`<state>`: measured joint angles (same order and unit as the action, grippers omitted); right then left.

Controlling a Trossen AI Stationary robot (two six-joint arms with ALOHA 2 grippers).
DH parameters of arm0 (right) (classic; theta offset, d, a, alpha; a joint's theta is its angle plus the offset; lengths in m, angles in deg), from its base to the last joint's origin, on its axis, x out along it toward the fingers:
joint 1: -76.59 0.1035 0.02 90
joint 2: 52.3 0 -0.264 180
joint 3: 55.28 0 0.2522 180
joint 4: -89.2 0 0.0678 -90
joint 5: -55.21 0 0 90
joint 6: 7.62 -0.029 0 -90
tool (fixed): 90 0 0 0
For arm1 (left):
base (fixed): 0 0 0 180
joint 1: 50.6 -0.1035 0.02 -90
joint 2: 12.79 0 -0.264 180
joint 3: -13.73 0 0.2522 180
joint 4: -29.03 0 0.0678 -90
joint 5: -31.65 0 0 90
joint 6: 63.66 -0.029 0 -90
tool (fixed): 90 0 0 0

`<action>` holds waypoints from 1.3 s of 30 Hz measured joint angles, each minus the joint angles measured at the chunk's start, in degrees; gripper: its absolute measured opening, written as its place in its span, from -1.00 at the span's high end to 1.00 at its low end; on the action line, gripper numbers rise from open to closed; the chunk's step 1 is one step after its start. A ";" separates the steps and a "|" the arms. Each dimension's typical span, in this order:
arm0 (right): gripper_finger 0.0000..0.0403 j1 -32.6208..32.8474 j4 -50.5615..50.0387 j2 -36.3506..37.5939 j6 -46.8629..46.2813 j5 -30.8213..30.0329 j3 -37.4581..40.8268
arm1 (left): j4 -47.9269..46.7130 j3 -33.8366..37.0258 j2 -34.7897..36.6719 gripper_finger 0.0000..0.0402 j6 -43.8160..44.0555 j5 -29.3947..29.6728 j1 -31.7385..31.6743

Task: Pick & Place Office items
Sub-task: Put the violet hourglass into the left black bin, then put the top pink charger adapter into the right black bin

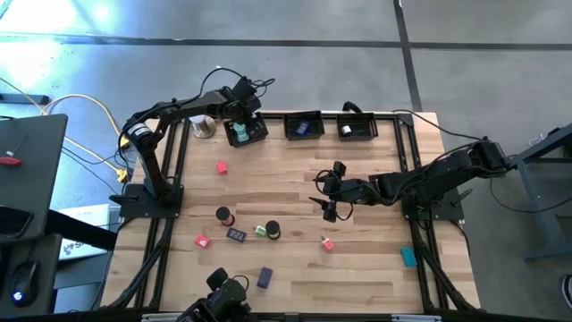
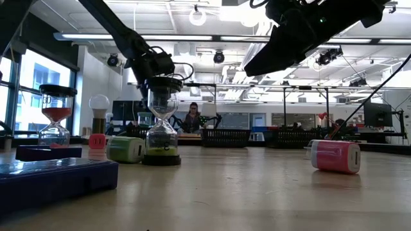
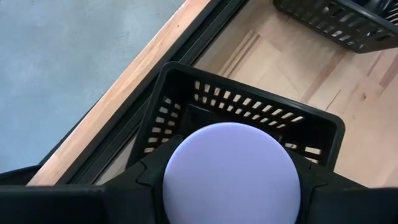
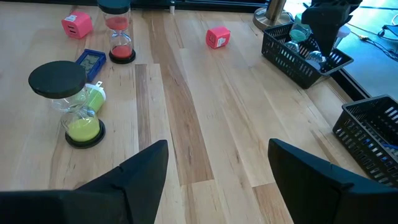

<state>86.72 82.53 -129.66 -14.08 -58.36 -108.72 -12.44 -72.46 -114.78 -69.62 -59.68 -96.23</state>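
My left gripper (image 1: 241, 125) hangs over the far-left black tray (image 1: 257, 134) and is shut on a lilac cylinder (image 3: 231, 171), whose round end faces the wrist camera. Teal pieces (image 4: 303, 32) lie in that tray. My right gripper (image 1: 331, 192) is open above the middle of the table (image 1: 375, 268), its fingers (image 4: 140, 171) wide apart over bare wood, touching nothing. Loose items stand on the boards: pink blocks (image 1: 222, 166) (image 1: 202, 241) (image 1: 328, 243), a blue block (image 1: 236, 234), a purple block (image 1: 264, 278), a teal block (image 1: 408, 257). My left gripper pinches the lilac cylinder between its two fingers (image 3: 124, 196), one on each side of the round body just below the end face (image 3: 186, 186). It comes from above, pointing down into the tray. The cylinder is tilted, with its lower end down inside the tray.
Two more black trays (image 1: 303, 125) (image 1: 357, 127) line the far edge. A white ball on a metal base (image 1: 204, 125) stands left of the first tray. A red-sand hourglass (image 1: 223, 216) and a green-sand hourglass (image 1: 271, 231) stand near the left-centre, with a light-green cylinder (image 2: 126, 149) beside the green one.
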 joint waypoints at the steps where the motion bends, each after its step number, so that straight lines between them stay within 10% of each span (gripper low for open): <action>1: -0.32 0.00 0.00 0.00 -0.01 0.00 0.00 | 0.01 0.00 0.00 0.09 0.00 -0.02 0.00; 39: -0.32 0.00 0.44 0.00 0.05 0.00 0.00 | 3.35 -0.20 7.86 -0.13 -1.05 4.49 4.68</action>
<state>86.72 82.97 -129.66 -14.03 -58.36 -108.72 -9.10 -72.65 -106.92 -70.67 -55.19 -91.56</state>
